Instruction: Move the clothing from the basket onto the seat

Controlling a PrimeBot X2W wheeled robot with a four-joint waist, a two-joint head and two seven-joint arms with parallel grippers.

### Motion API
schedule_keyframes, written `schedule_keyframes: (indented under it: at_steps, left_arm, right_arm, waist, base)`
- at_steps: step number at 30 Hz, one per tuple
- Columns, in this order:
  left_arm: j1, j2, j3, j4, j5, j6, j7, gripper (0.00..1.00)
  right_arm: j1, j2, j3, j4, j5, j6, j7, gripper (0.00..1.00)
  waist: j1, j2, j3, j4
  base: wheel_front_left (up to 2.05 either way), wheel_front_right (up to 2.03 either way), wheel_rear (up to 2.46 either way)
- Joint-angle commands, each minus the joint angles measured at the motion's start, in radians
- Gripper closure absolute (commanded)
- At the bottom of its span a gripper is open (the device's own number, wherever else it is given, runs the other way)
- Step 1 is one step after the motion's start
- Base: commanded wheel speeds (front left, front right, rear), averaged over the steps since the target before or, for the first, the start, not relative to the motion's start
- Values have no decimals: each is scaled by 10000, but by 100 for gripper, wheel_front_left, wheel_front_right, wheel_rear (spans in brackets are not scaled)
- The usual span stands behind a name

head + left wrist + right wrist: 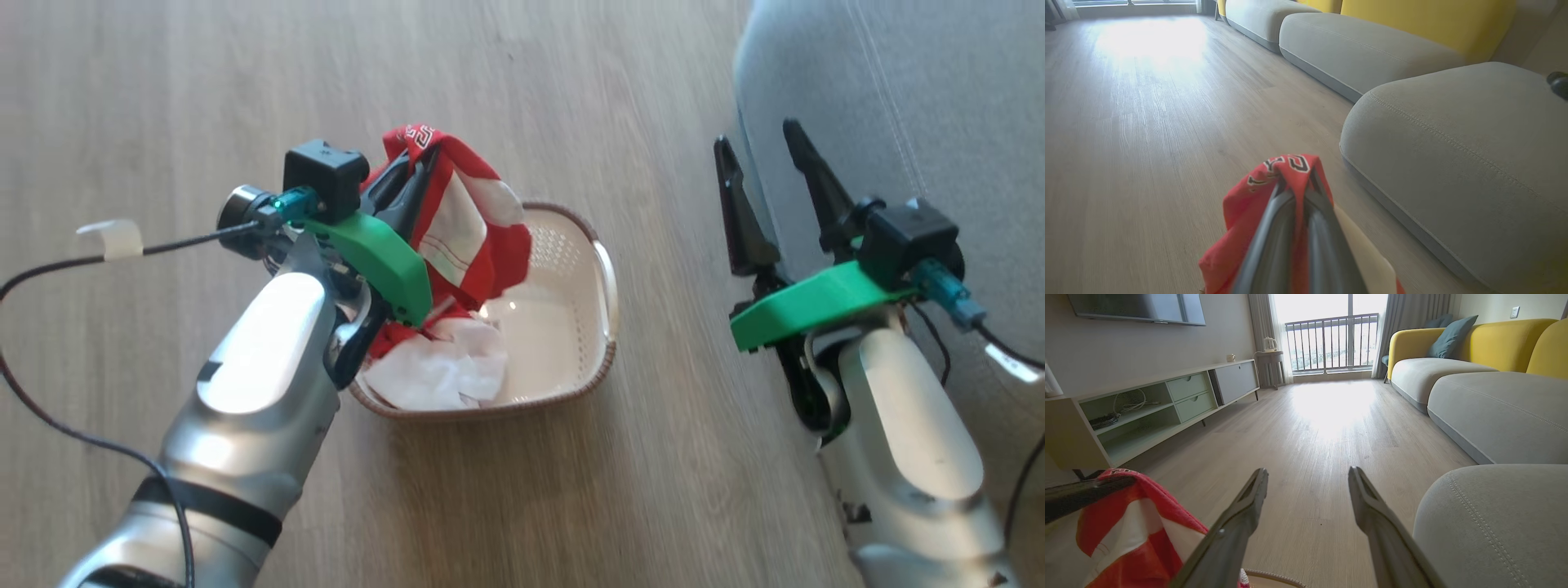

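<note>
Clothing [457, 269] here comes to two pieces: one red garment [469, 184] with broad white bands and white lettering, and one white garment [445, 371]. The left gripper [418, 163] is clamped tight on the upper fold of the red garment, fabric bunched between and over its two dark fingers, so that the cloth hangs raised above the single basket [608, 286]. The garment's lower end trails down into the basket's left end, where it meets the white garment. That white piece lies crumpled on the basket bottom at the end nearest the robot, and the rest of the cream interior is bare. The basket stands on the wooden floor [245, 82], well apart from the seat [898, 98], which lies to the robot's right. The right gripper [755, 135] has its two fingers spread wide with nothing between them; in the head view one finger sits over the floor and the other over the seat's rounded edge. The left wrist view shows three grey cushions in a row along the floor, the nearest one with a double line of stitching, and yellow backrests [1429, 24] behind the farther two.
</note>
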Motion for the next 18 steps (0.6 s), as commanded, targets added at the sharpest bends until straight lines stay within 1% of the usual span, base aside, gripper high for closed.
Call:
schedule_keyframes:
  at_steps: [1,11,18]
  left_arm:
    - [-114,106,432,-428,127,3,-125,100]
    - [231,-225,921,-1396,442,-10,-125,100]
    - [233,-361,949,-2075,601,-14,-125,100]
  right_arm:
    - [155,72,123,-221,-91,-2,-63,0]
    - [951,72,-62,152,-30,-2,-63,0]
    - [1432,72,-105,384,11,-2,-63,0]
  waist:
    - [1,-1,-515,392]
    - [1,-1,-1531,909]
    - [1,-1,-2068,1121]
  base:
    - [0,0,0]
    - [0,0,0]
    - [0,0,0]
